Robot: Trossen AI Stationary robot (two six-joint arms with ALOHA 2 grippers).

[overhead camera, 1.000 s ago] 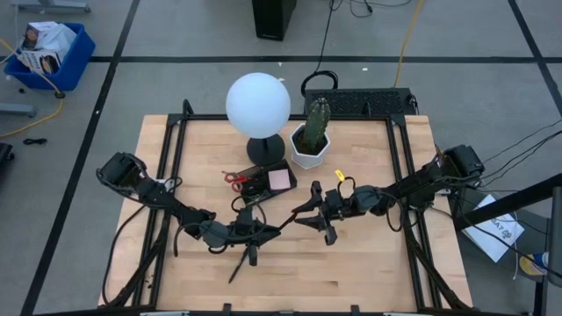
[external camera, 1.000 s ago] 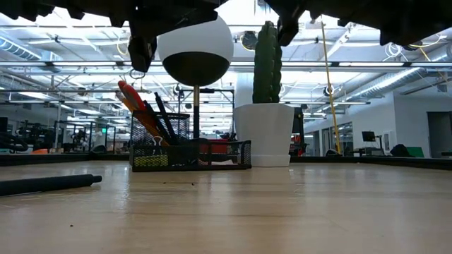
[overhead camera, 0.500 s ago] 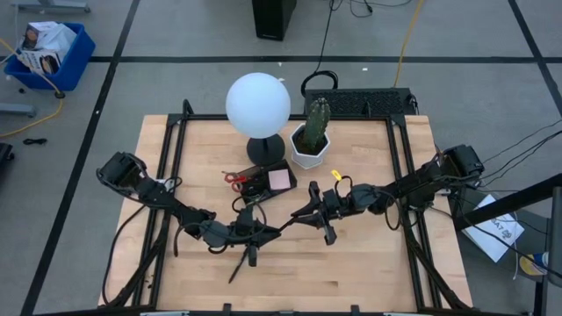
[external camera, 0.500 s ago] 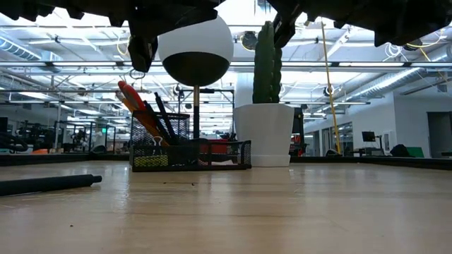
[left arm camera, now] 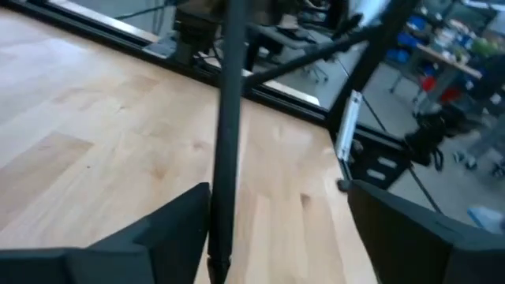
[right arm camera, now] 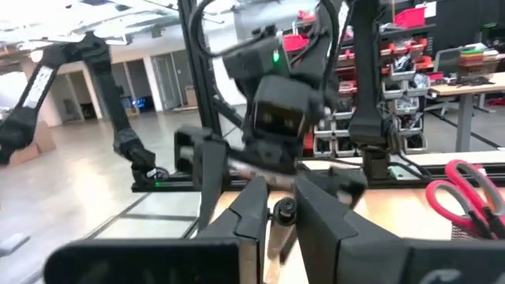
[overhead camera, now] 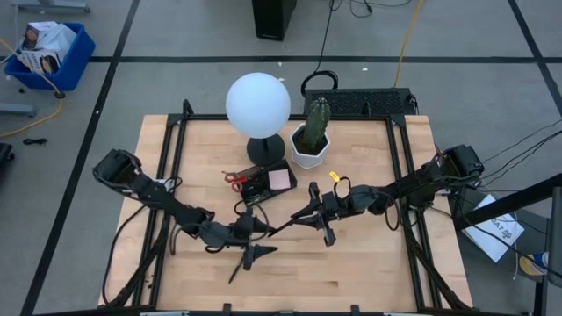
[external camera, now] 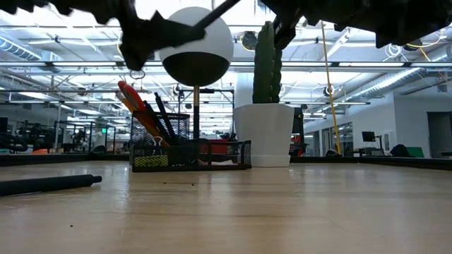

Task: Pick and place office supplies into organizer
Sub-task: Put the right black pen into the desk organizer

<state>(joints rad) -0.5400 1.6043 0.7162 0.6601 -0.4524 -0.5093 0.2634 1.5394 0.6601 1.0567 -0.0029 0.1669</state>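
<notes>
Right hand (overhead camera: pixel 312 215) is hovering above the middle of the table (overhead camera: pixel 369 263), its fingers (right arm camera: pixel 245 213) pressed together and seemingly pinching one end of a slim black pen (overhead camera: pixel 285 226). In the right wrist view the pen's end (right arm camera: pixel 274 233) is sitting in the narrow gap between those fingers. The pen is reaching away from this hand toward the left hand (overhead camera: pixel 259 237), which is facing it from just beyond the pen's far end.

Left hand is hanging above the table with its fingers (left arm camera: pixel 170 229) spread wide. In its wrist view the pen (left arm camera: pixel 225 158) is running up through the gap, lying close along one finger and well clear of the other; whether it is touching that finger cannot be told. In the low view the pen (external camera: pixel 212 13) is showing as a thin slanted line high above the wood.

Just on the near-edge side of the left hand, a second pen (overhead camera: pixel 235 270) is lying flat on the table (external camera: pixel 49 183).

Beyond both hands, toward the table's far edge, the organizer (overhead camera: pixel 263 184) is standing (external camera: pixel 191 152), holding red-handled scissors (overhead camera: pixel 234 178) and a pink pad (overhead camera: pixel 280 179). Farther behind it, the lamp (overhead camera: pixel 258 104) and the cactus pot (overhead camera: pixel 311 140) are standing side by side.
</notes>
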